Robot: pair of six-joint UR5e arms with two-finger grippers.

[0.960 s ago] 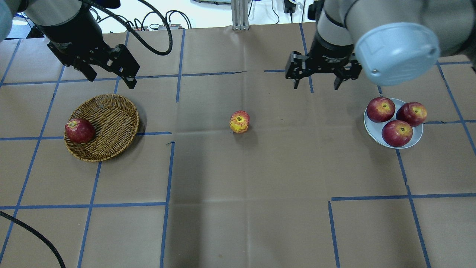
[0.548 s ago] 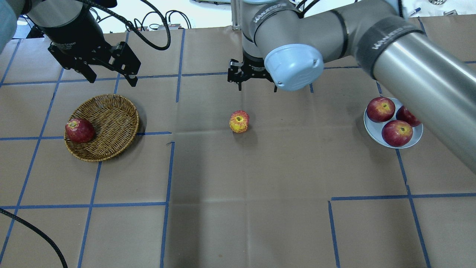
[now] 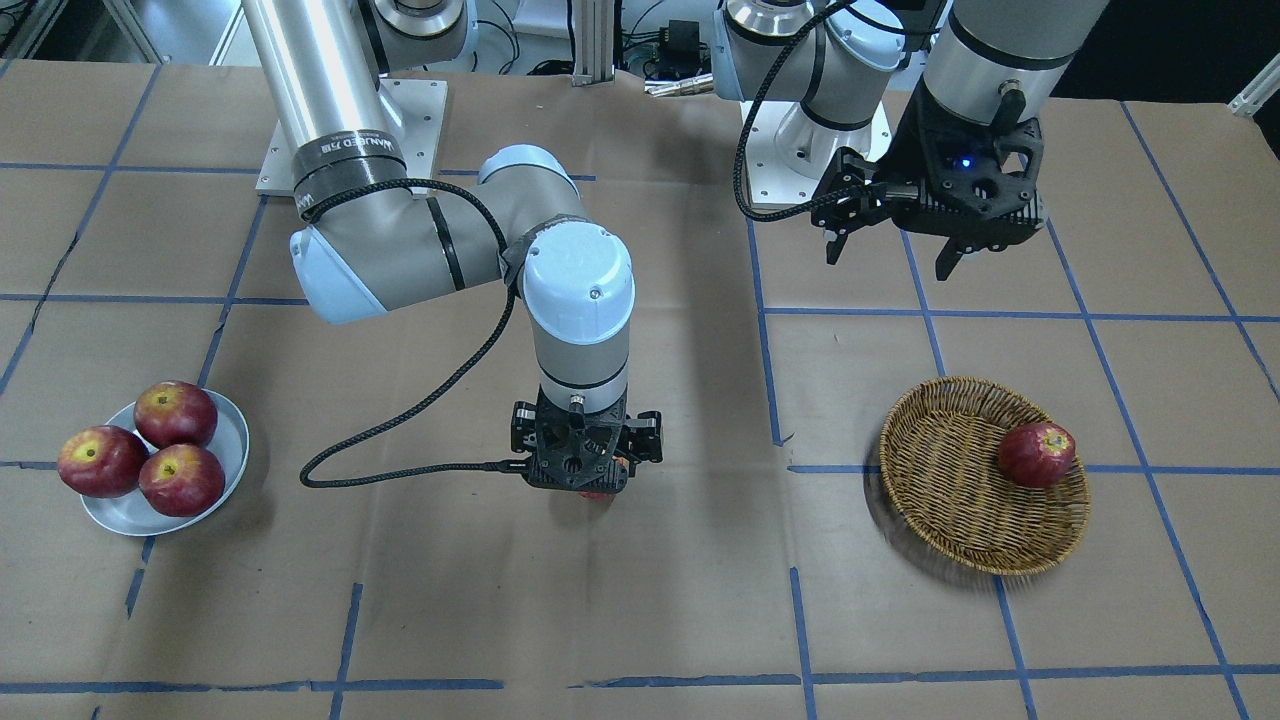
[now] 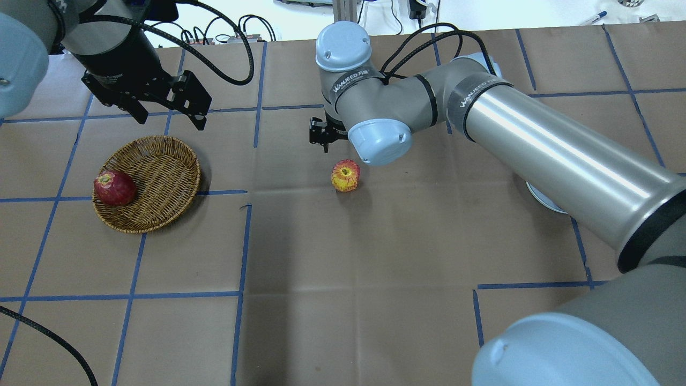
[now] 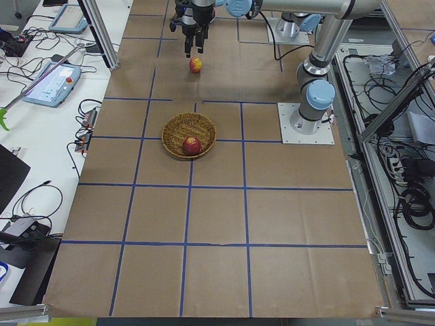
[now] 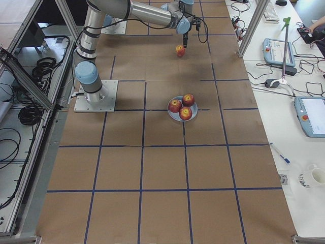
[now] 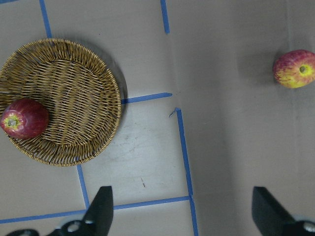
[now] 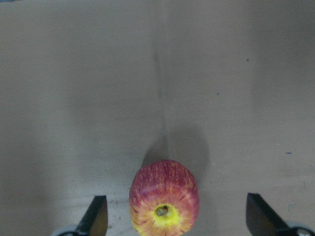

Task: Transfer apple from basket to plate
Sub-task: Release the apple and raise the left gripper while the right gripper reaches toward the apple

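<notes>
Apple (image 8: 164, 196) looks firm, smooth and roll-prone; close your spread right gripper (image 8: 176, 214), hovering just above it, across its widest flanks.

Count from behind the robot: 5 apples total, with 1 pinkish-red apple (image 4: 345, 175) loose mid-table, 1 dark red apple (image 4: 114, 188) at 9 o'clock in the 1 basket (image 4: 161, 166), 3 dark red apples (image 3: 175, 413) (image 3: 101, 461) (image 3: 181, 479) on the 1 plate (image 3: 120, 518), plus 2 arms, left arm (image 4: 112, 53) and right arm (image 4: 536, 155).

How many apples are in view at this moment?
5. Three dark apples sit on the plate; one dark apple lies in the basket; the apple rests on the table between them. None seems hidden.
</notes>
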